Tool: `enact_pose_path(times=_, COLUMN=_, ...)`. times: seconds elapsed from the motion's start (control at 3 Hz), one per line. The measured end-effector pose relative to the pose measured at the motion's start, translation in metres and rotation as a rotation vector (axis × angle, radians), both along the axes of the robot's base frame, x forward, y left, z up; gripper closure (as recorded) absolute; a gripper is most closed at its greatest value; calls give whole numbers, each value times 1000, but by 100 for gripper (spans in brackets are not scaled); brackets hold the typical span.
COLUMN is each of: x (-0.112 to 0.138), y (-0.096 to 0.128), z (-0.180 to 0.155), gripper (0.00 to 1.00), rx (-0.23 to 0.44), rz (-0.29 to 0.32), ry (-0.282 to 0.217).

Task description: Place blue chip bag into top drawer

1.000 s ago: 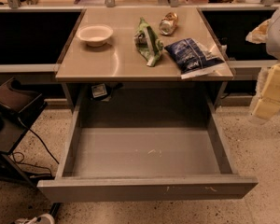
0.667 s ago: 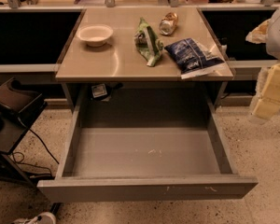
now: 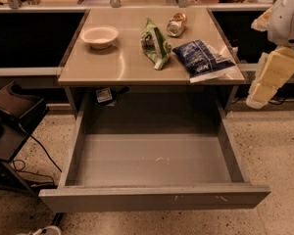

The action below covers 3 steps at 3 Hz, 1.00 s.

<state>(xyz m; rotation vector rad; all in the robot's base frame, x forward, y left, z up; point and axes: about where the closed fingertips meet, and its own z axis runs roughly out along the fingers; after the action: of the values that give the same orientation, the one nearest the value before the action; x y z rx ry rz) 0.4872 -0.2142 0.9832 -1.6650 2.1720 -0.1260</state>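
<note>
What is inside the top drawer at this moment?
The top drawer stands open, floor bare except pale flecks and a dark object with a white label in the back left corner; its rear, under the tabletop, is shadowed. The blue chip bag lies on the tabletop; the gripper hangs right of it.

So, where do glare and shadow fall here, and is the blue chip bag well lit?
Camera view: a pale sheen lies on the table top beside the bowl; the blue chip bag is well lit; the top drawer is dimmer, darkest under the table top; the gripper, at the right edge beside the table top, is brightly lit.
</note>
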Motion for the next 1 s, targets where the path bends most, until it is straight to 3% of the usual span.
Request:
enact_pose_path(times=0.33, x=1, y=0, z=1, gripper=0, rx=6, rz=-1, ry=-6)
enact_pose_path(times=0.67, x=32, y=-3, z=9, gripper=0, rx=60, rz=31, ry=-58)
enact_pose_path(times=1.0, x=95, y=-6, z=3, gripper=0, rx=146, rz=54, ry=-80)
